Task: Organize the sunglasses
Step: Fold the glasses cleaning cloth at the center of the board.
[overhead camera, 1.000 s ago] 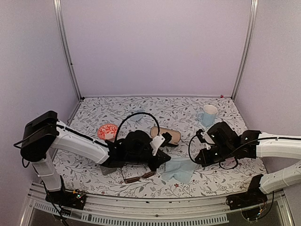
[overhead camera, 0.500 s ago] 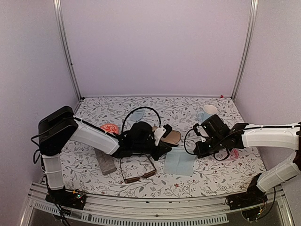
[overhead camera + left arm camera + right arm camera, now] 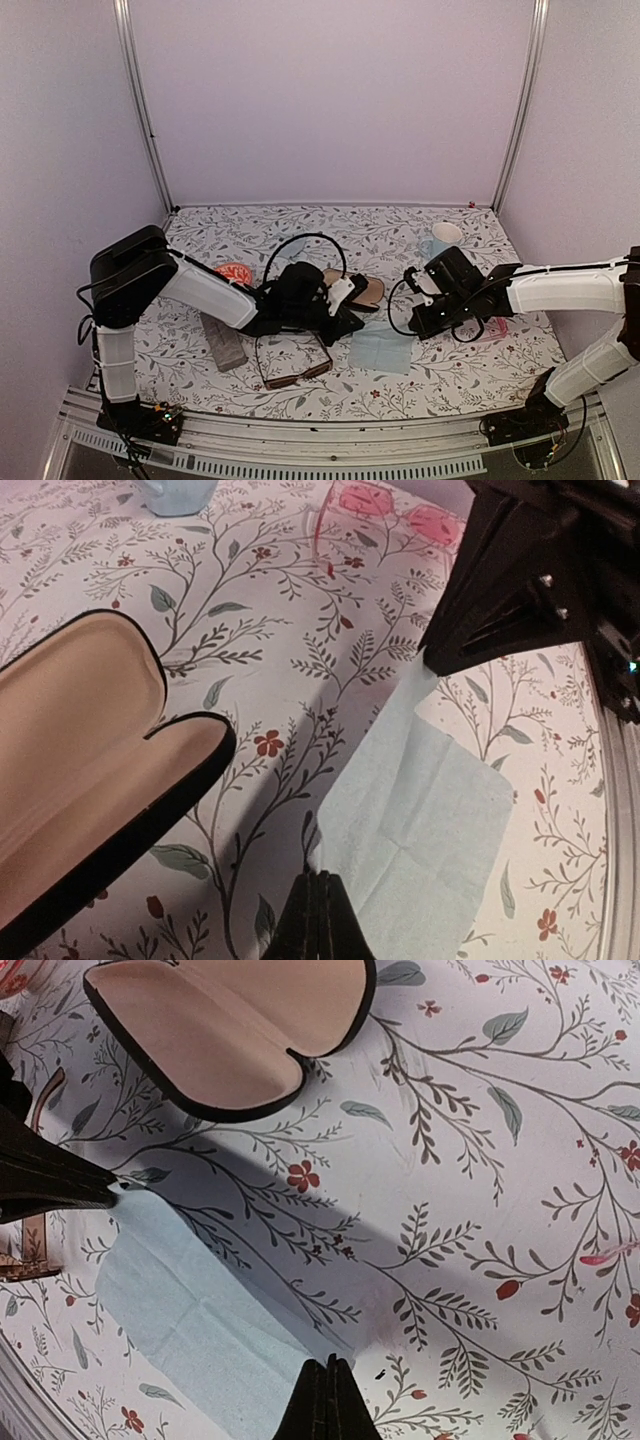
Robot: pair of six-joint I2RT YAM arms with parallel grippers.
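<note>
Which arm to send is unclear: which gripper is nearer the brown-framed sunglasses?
Left. The left gripper is just beyond the brown-framed sunglasses; the right gripper is farther right, across the blue cloth.

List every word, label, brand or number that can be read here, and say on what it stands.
None can be read. The open case, the blue cloth, the pink sunglasses and the mug show no print.
The red disc bears a white pattern, too small to tell if it is text.
</note>
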